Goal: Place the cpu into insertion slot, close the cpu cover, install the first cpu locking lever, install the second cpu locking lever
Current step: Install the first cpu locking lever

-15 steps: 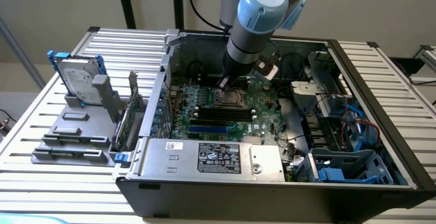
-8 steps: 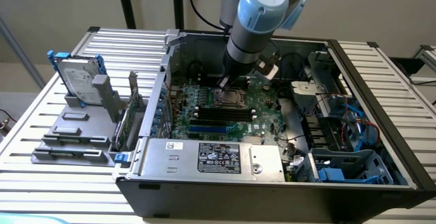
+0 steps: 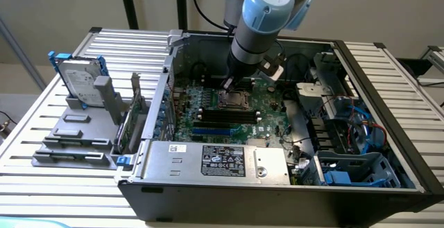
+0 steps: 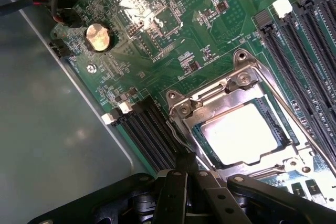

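Observation:
In the wrist view the pale cpu (image 4: 239, 135) lies flat in the insertion slot (image 4: 281, 167). The silver frame-shaped cpu cover (image 4: 210, 100) is folded down around the chip. A thin metal locking lever (image 4: 286, 100) runs along one side of the socket, and another lever (image 4: 176, 129) runs along the side nearest my fingers. My gripper (image 4: 185, 165) is shut, its tip right at that nearer lever beside the socket's corner; I cannot tell if it touches. In the exterior view the gripper (image 3: 227, 86) hangs just above the socket (image 3: 234, 101) inside the computer case.
Long black memory slots (image 4: 310, 40) flank the socket on the green board (image 4: 157, 35), with more slots (image 4: 149, 129) on the other side. The case walls (image 3: 388, 108), cables (image 3: 361, 129), a power supply (image 3: 215, 160) and a hard drive (image 3: 80, 80) outside the case surround the work area.

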